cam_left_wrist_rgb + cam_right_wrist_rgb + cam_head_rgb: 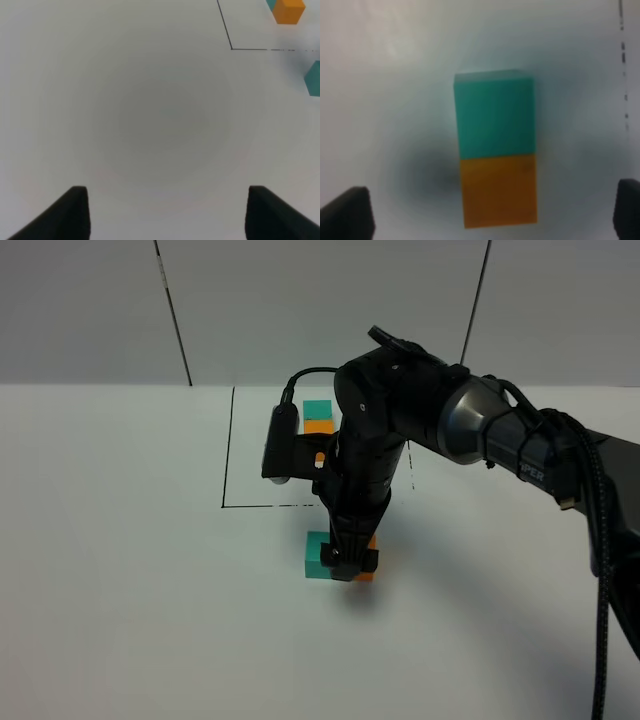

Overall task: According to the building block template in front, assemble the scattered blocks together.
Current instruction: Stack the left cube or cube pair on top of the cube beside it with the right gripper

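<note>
Teal cube (494, 112), orange cube (500, 190), teal-and-orange template pair (318, 417), thin black outline (228, 450), white table (120, 570).

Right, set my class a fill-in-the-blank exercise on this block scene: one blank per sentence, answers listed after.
1. The loose teal cube and the loose orange cube are ____ each other.
2. The template pair sits inside a drawn outline coloured ____.
3. The right gripper is above the loose cubes with its jaws ____.
4. The left gripper holds ____.
Missing words: touching; black; open; nothing.
</note>
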Robot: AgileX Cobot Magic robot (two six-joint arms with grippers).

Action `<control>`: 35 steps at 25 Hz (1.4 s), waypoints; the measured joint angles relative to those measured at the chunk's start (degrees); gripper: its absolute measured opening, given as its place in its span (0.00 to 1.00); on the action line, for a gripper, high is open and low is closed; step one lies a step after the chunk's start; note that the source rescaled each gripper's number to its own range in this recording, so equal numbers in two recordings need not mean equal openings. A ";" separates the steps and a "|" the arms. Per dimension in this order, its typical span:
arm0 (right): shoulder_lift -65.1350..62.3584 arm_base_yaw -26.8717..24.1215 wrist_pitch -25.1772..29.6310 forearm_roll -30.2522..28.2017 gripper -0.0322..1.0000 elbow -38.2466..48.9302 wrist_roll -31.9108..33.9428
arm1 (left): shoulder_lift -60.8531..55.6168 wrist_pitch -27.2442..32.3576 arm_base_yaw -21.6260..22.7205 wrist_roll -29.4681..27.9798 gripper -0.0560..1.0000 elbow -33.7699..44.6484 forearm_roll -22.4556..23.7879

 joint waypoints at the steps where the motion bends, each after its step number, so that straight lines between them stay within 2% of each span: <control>1: 0.86 0.00 -0.43 -0.19 0.91 0.00 0.00 | 0.00 0.00 0.00 0.00 0.43 0.00 0.00; 9: 3.72 0.00 -4.32 -0.56 0.91 0.00 0.00 | 0.00 0.00 0.00 0.00 0.43 0.00 0.00; 18: 7.51 0.00 -5.24 -0.66 0.91 0.00 0.00 | 0.00 0.00 0.00 0.00 0.43 0.00 0.00; 24: 7.80 0.00 -8.09 -0.66 0.90 0.00 0.00 | 0.00 0.00 0.00 0.00 0.43 0.00 0.00; 35: 8.85 0.00 -7.17 -0.31 0.86 0.00 0.21 | 0.00 0.00 0.00 0.00 0.43 0.00 0.00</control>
